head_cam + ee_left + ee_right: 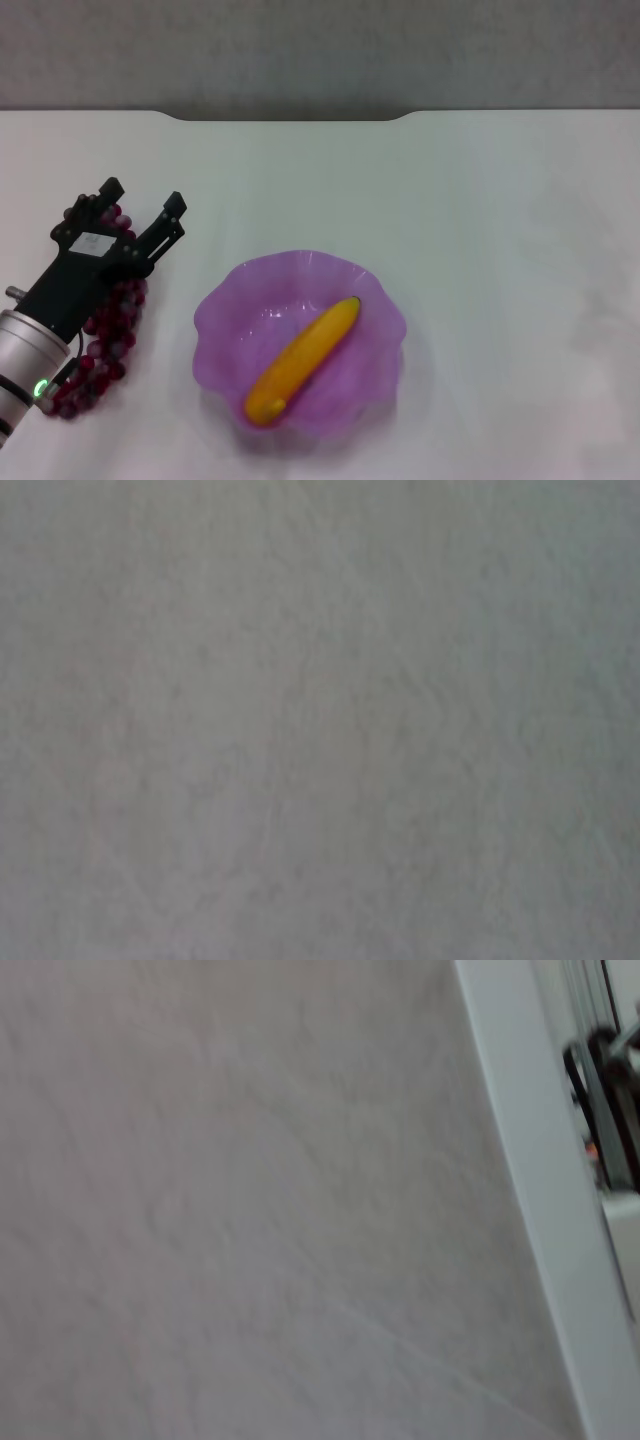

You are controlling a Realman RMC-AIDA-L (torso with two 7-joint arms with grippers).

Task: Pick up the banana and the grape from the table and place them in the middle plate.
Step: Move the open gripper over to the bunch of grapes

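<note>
Grey wall — perhaps textured

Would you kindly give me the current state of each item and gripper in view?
banana: lying diagonally inside the middle plate.
middle plate: upright on the table, holding only the banana.
grape: on the table, left of the plate, partly under the left gripper.
left gripper: open, above the grape.
</note>
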